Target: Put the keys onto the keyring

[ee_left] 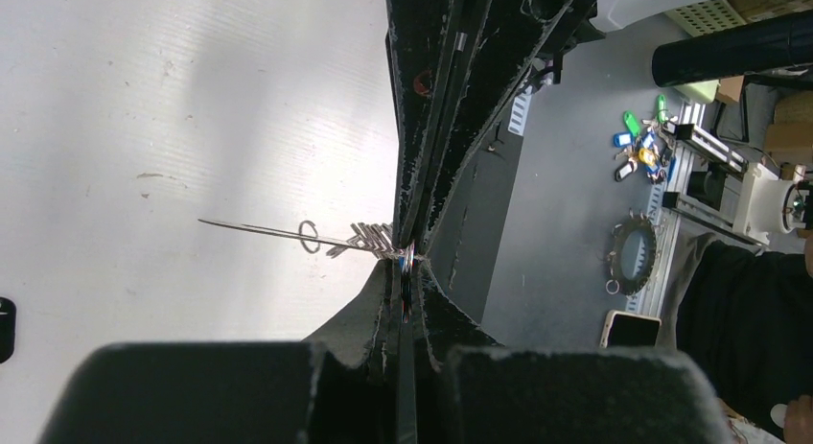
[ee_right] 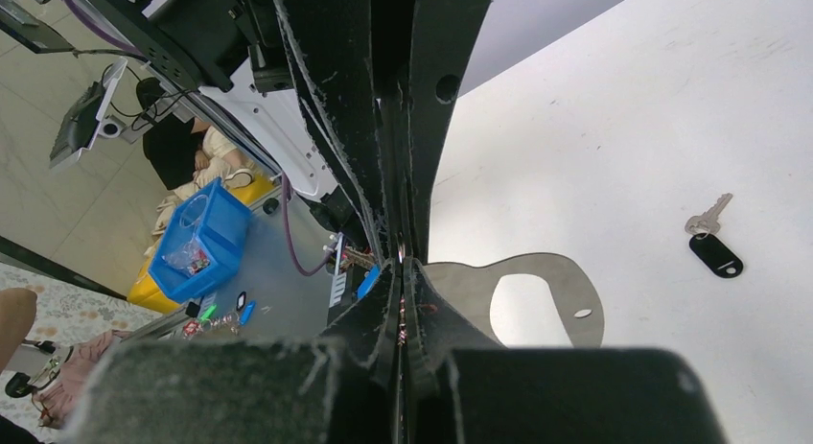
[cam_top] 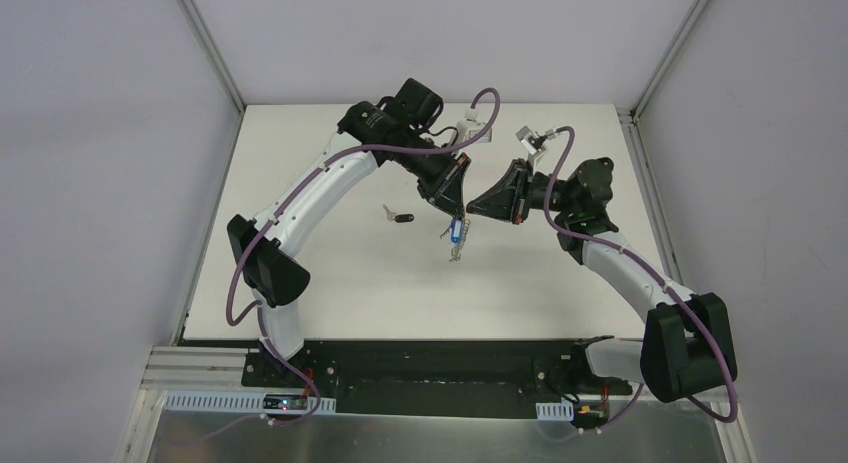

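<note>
My left gripper point(cam_top: 452, 205) and right gripper point(cam_top: 480, 207) meet tip to tip above the middle of the white table point(cam_top: 330, 283). Both are shut on the keyring point(ee_right: 460, 281), a pale metal loop, close to the same spot. In the left wrist view the keyring point(ee_left: 268, 231) is edge-on, with its clips point(ee_left: 374, 238) beside my left gripper point(ee_left: 407, 262). The key's blue tag point(cam_top: 456, 228) hangs under the left fingertips, and it shows beside my right gripper point(ee_right: 403, 264) in the right wrist view point(ee_right: 368, 281). The black-headed key point(cam_top: 400, 218) lies on the table, left of both grippers.
The table's walls and frame posts point(cam_top: 210, 43) close in the back and sides. Beyond the table edge are a blue bin point(ee_right: 197, 238), spare tagged keys point(ee_left: 642, 147) and a phone point(ee_left: 628, 327).
</note>
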### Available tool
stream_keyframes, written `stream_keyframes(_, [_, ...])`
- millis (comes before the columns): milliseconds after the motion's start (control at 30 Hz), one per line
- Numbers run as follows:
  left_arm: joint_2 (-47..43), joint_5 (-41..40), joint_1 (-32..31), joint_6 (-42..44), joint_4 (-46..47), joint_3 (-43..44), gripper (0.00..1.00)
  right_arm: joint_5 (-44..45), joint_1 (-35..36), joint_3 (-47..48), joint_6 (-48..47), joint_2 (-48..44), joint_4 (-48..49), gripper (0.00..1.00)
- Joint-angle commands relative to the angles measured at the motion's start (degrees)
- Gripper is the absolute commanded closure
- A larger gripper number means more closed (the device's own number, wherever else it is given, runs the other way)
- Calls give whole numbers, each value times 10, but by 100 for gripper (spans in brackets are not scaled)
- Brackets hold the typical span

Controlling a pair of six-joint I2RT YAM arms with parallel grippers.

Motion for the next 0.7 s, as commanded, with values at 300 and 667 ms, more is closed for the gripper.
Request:
stream_keyframes(300, [-19,-3,-11,57,-50,6,100,-24,1,8,-27,-16,-35,79])
stream_keyframes(667, [-8,-12,-29,66,-61,13,100,-21,15,12,-23,-6,-34,68])
